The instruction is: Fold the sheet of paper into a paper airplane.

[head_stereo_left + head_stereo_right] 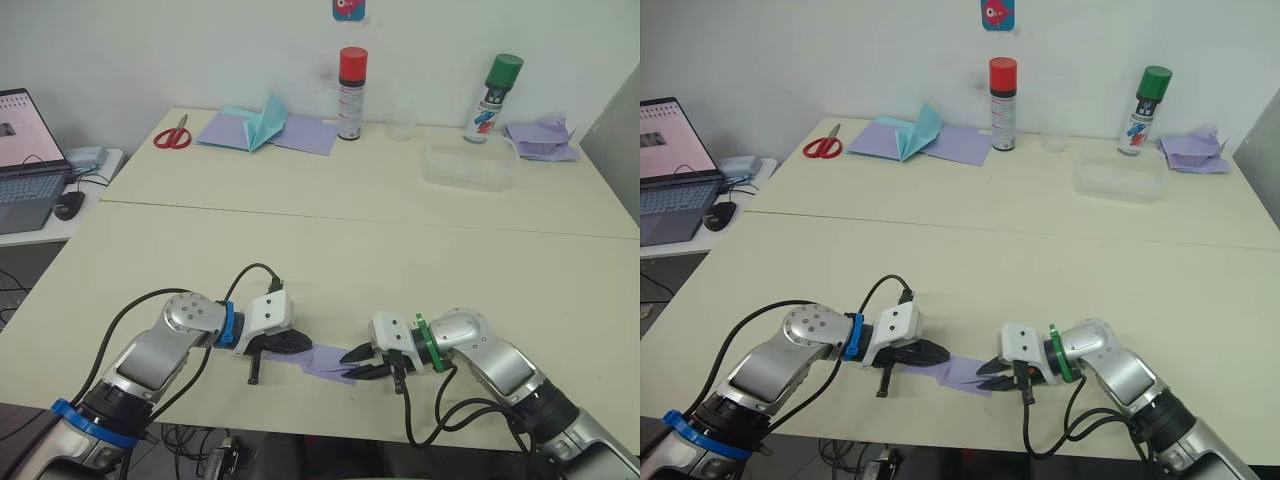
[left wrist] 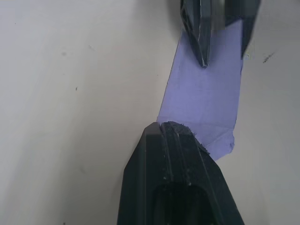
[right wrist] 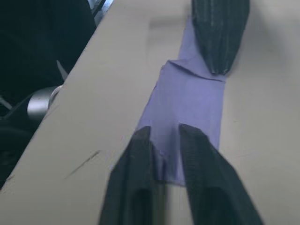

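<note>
Presently the sheet of paper (image 1: 328, 361), folded into a narrow lavender strip, lies flat near the front edge of the cream table (image 1: 400, 250). The left gripper (image 1: 288, 345) presses down on one end; its fingers are closed. The right gripper (image 1: 362, 362) has its 2 fingers slightly apart over the other end. At the far side stand 2 spray cans (image 1: 351, 93), scissors (image 1: 173, 135), a teal paper plane (image 1: 266, 123) and a clear tub (image 1: 468, 165). A laptop (image 1: 25, 160) sits on a side desk against a white wall.
</note>
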